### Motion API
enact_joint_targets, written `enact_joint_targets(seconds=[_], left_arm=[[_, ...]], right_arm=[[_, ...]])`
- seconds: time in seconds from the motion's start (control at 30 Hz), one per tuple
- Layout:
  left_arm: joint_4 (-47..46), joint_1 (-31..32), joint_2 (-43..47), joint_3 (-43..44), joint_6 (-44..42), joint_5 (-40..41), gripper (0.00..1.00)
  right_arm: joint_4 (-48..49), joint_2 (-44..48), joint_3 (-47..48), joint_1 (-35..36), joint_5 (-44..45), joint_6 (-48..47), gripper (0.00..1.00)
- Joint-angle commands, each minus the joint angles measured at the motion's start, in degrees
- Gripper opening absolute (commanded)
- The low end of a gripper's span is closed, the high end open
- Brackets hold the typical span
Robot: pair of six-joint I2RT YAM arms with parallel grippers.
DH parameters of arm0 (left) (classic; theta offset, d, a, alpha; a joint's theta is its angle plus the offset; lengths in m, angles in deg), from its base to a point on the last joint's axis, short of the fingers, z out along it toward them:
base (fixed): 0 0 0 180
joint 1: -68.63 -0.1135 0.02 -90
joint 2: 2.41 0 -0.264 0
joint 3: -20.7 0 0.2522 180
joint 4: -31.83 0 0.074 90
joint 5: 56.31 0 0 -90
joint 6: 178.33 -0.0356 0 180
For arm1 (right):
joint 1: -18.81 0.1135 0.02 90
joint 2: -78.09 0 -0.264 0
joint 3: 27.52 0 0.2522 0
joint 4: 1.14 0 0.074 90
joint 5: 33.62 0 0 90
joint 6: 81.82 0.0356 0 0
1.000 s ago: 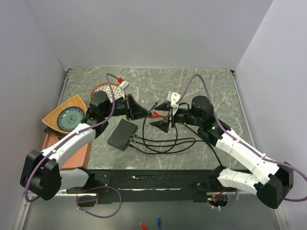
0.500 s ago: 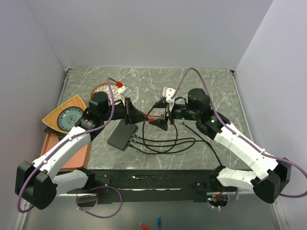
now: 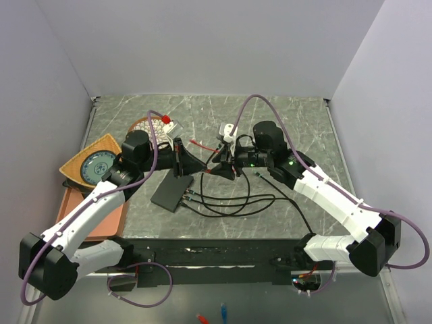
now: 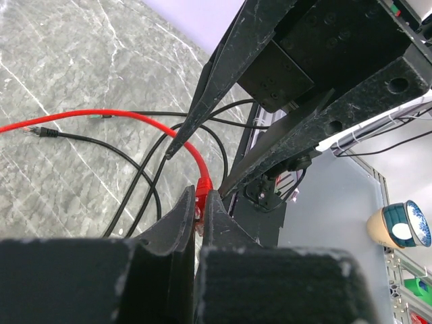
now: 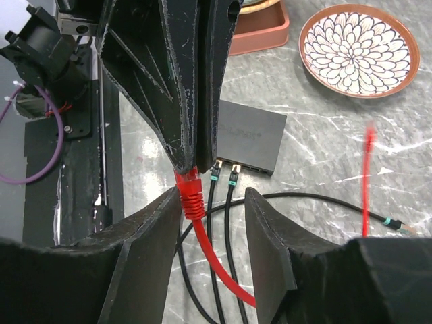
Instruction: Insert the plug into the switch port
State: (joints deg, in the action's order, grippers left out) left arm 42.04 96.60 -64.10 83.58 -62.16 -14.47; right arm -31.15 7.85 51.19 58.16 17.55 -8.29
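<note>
The red plug (image 5: 191,194) on its red cable (image 4: 101,119) is pinched between my left gripper's (image 4: 200,196) shut fingers, above the table. My right gripper (image 5: 211,202) is open, its fingers either side of the plug, the left one almost touching it. In the top view the two grippers meet tip to tip, left (image 3: 200,167) and right (image 3: 216,167), just right of the switch (image 3: 172,189). The switch (image 5: 250,140) lies flat, its socket row facing the grippers. Three black cables (image 5: 233,177) sit in its sockets. The red cable's other end (image 5: 369,137) hangs free.
A round patterned dish (image 3: 143,125) sits behind the left arm and shows in the right wrist view (image 5: 358,50). An orange triangular dish (image 3: 79,165) and a terracotta tray (image 3: 111,219) lie at the left edge. Black cable loops (image 3: 233,201) lie to the right of the switch.
My right gripper has closed partway beside the left gripper. The red plug has stayed in the left gripper's fingers, and the cable's free end has swung up.
</note>
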Motion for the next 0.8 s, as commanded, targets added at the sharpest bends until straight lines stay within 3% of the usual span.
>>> enact_joint_targets(seconds=[0.0, 0.3, 0.6, 0.77], left_arm=[[-2.86, 0.33, 0.70, 1.06, -0.16, -1.14, 0.01], [-3.83, 0.33, -0.18, 1.15, 1.69, -0.36, 0.01], [-4.36, 0.33, -0.45, 1.24, 2.92, 0.52, 0.01], [-4.71, 0.25, -0.62, 1.15, 3.36, 0.35, 0.01]], right_arm=[[0.34, 1.95, 1.59, 0.28, -1.16, -0.23, 0.50], [-0.80, 0.98, 1.50, 2.13, 1.56, -0.32, 0.52], [-1.06, 0.37, 1.32, 6.96, 9.82, -0.76, 0.52], [-1.68, -1.30, 2.11, 10.04, 16.14, -0.76, 0.37]])
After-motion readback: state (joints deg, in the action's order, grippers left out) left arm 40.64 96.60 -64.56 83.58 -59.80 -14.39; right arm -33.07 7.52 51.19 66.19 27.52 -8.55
